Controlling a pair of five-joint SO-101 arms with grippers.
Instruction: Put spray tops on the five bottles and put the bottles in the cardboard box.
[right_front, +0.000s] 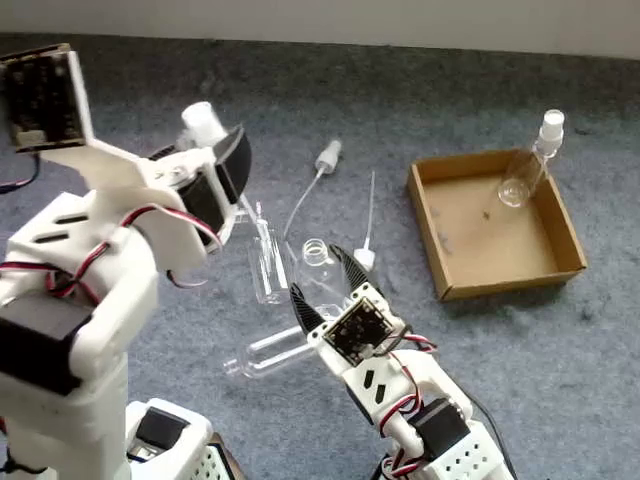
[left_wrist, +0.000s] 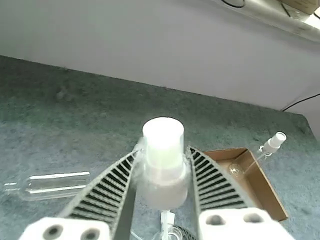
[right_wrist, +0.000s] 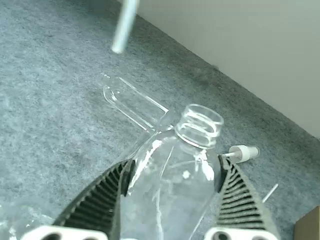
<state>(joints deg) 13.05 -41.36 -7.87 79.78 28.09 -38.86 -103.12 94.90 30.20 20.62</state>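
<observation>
While the right hand (right_wrist: 175, 167) is clamped around an open-necked bottle (right_wrist: 170, 195) low over the bench (right_front: 560, 380), the left hand (left_wrist: 164, 152) pinches a spray top (left_wrist: 161, 170) higher up. Its dip tube (right_wrist: 124, 25) hangs off-line from the neck, so a skewed descent could catch the rim or twist the slick bottle. A loose bottle (right_front: 270, 352) and a spare top (right_front: 328, 155) crowd nearby. Beyond them, the cardboard box (right_front: 515, 278) holds one finished bottle (right_front: 530, 165).

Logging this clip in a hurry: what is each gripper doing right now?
Left gripper: shut on a white spray top.
Right gripper: shut on a clear bottle with its neck uncapped.
</observation>
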